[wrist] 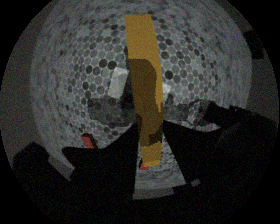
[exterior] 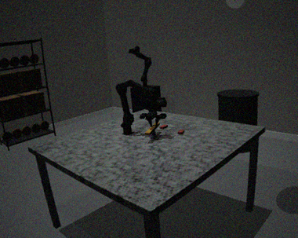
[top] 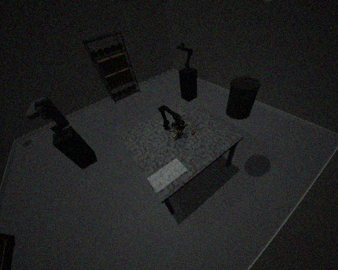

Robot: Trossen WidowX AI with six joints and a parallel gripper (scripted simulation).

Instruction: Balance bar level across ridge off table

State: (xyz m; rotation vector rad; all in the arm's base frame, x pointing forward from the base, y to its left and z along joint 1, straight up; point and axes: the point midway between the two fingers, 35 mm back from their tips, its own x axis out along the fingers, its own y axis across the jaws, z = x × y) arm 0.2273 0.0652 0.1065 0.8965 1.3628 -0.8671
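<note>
The orange-yellow bar (top: 174, 136) (exterior: 150, 130) (wrist: 141, 40) runs lengthwise between the fingers in the wrist view. My gripper (exterior: 153, 126) (wrist: 149, 124) points down and is shut on the bar near its middle, low above the table (top: 220, 137) (exterior: 115, 172). A small dark shape (exterior: 154, 136) under the bar in the exterior view looks like the ridge. It is mostly hidden by the bar and lost in shadow. I cannot tell whether the bar touches it, nor whether the bar is exactly level.
Two small red blocks (top: 192, 133) (exterior: 181, 131) (exterior: 163, 127) (wrist: 88, 141) lie on the table near the gripper. A pale rectangular patch (top: 167, 175) is at the table's far end from the arm. A shelf (exterior: 20, 93) and a dark bin (top: 241, 98) (exterior: 238, 108) stand beyond the table.
</note>
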